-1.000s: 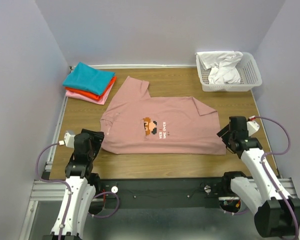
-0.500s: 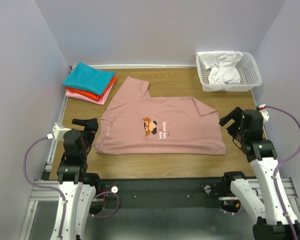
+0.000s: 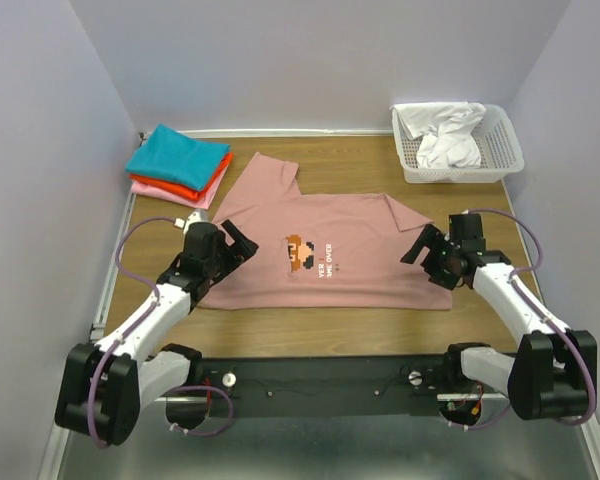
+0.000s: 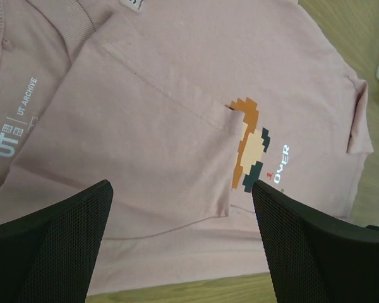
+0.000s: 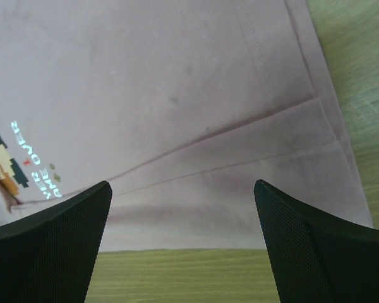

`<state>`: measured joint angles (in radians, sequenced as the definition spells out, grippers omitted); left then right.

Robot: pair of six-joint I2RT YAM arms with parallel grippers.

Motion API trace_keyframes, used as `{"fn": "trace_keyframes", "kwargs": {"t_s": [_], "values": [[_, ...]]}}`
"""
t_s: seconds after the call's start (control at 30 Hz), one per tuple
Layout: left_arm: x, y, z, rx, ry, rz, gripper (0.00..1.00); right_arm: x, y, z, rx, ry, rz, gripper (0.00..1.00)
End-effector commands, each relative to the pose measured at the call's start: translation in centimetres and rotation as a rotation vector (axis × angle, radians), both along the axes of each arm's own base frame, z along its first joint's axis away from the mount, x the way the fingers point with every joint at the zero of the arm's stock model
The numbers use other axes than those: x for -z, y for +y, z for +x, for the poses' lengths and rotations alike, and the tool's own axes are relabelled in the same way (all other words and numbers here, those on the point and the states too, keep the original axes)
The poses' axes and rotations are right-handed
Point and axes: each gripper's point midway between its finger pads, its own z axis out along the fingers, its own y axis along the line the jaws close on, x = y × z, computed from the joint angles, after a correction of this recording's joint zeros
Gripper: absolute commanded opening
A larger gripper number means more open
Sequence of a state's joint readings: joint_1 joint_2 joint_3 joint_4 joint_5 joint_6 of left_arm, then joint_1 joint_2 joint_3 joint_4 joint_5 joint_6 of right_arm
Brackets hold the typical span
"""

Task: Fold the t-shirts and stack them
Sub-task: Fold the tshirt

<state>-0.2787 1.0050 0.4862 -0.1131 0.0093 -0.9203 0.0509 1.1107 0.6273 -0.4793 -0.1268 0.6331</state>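
Note:
A large dusty-pink t-shirt (image 3: 325,245) lies partly folded in the middle of the table, with a pixel figure and white text on its chest. It fills the left wrist view (image 4: 158,113) and the right wrist view (image 5: 177,95). My left gripper (image 3: 235,240) is open and empty over the shirt's left end. My right gripper (image 3: 425,250) is open and empty over the shirt's right end. A stack of folded teal (image 3: 177,155), orange-red (image 3: 190,187) and pink (image 3: 158,188) t-shirts sits at the back left.
A white mesh basket (image 3: 500,150) holding crumpled white cloth (image 3: 445,135) stands at the back right. Bare wood table (image 3: 320,320) runs along the near edge in front of the shirt. Grey walls close in on both sides.
Both arms have swung inward from the table's near corners. The left gripper now hangs over the shirt's left end and the right gripper over its right end. The shirt has not moved.

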Motion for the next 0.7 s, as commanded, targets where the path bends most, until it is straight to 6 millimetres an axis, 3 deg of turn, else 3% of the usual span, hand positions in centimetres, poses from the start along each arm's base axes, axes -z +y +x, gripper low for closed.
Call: {"fn": "trace_keyframes", "kwargs": {"t_s": [0.0, 0.13, 0.23, 0.43, 0.53, 0.67], "values": [[0.6, 0.2, 1.8, 0.005, -0.025, 0.060, 0.98, 1.4, -1.7, 1.6, 0.039, -0.015, -0.086, 1.00], [3.8, 1.5, 1.9, -0.039, 0.056, 0.137, 0.98, 3.0, -2.1, 2.7, 0.045, 0.020, -0.119, 1.00], [4.9, 2.2, 2.1, -0.069, 0.082, 0.174, 0.98, 3.6, -2.0, 3.2, 0.042, 0.037, -0.119, 1.00], [7.9, 5.1, 1.3, -0.177, 0.193, 0.203, 0.98, 5.2, -4.7, 3.5, 0.132, 0.076, -0.243, 1.00], [8.3, 7.2, 0.3, -0.254, 0.228, 0.207, 0.97, 5.9, -5.1, 3.1, 0.150, 0.099, -0.257, 1.00], [6.8, 8.5, -1.0, -0.326, 0.195, 0.211, 0.98, 6.3, -4.5, 2.0, 0.143, 0.113, -0.223, 1.00]]}}
